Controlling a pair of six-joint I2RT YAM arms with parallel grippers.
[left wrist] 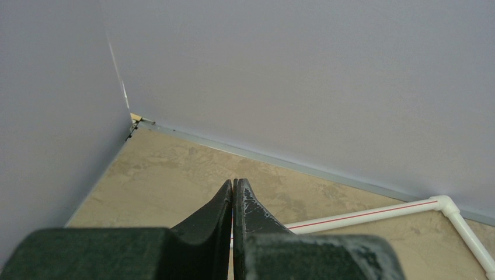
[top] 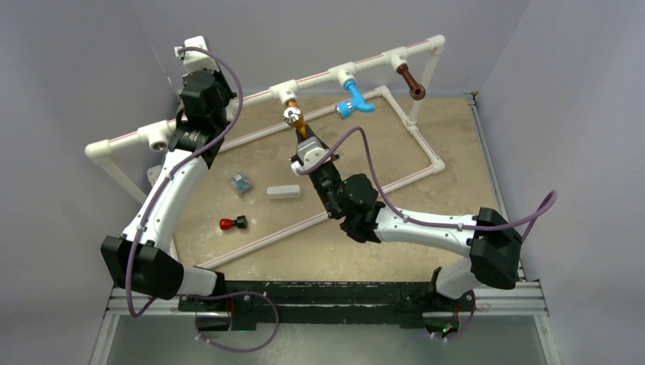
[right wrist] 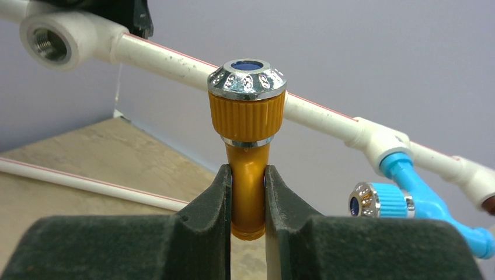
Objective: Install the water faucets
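The orange-yellow faucet (top: 298,123) (right wrist: 247,116) hangs just below a tee (top: 287,93) of the raised white pipe, silver-capped knob up. Its stem sits in the tee. My right gripper (top: 308,143) (right wrist: 248,175) is shut on its lower spout. The light blue faucet (top: 355,99) (right wrist: 417,195) and the dark brown faucet (top: 411,81) sit in tees further right on the same pipe. My left gripper (left wrist: 233,185) is shut on nothing, held above the table's back left corner; its wrist (top: 202,95) is beside the pipe.
An open tee (top: 157,137) (right wrist: 49,41) with a threaded socket sits at the pipe's left end. On the table lie a small white bar (top: 283,192), a small blue-grey piece (top: 240,183) and a red and black piece (top: 232,223). Walls close in at the back and sides.
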